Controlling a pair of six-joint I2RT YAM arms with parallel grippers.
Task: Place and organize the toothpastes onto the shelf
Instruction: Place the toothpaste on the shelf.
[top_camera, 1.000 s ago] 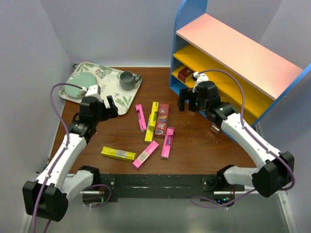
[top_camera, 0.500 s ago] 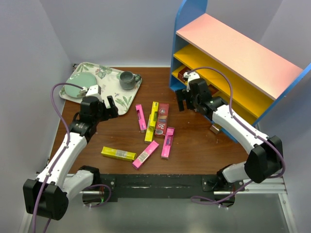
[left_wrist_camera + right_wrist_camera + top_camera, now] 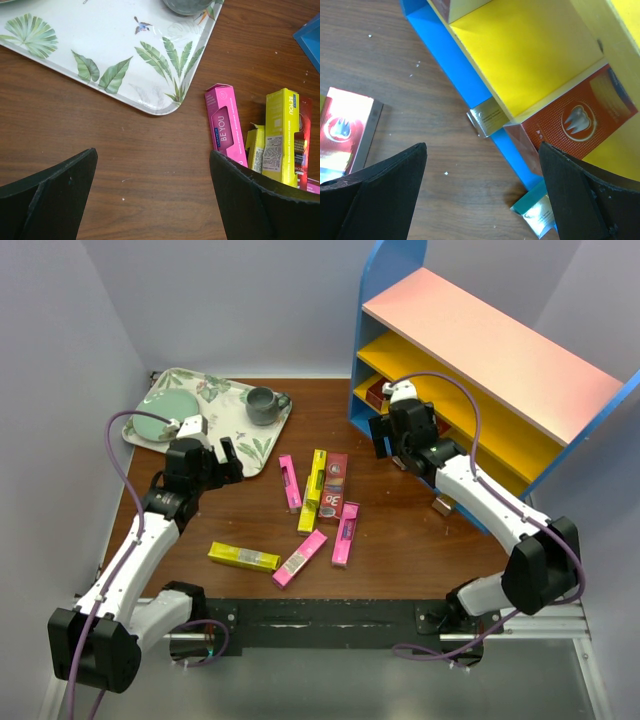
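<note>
Spread left claw [image 3: 155, 200] over wood-grain table [image 3: 150, 150]; spread right claw [image 3: 482, 195] near glossy dark-red carton [image 3: 575, 125] on yellow shelf [image 3: 520, 55]

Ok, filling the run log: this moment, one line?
left gripper: open, empty, near floral tray | right gripper: open, empty, at blue-sided shelf | dark red cardboard cartons: on lowest board

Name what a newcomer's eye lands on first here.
The tall blue shelf with its pink top fills the far right, two dark red cartons on its lower board. Bright pink, yellow and red toothpastes lie scattered mid-table, between the open left gripper and open right gripper.
</note>
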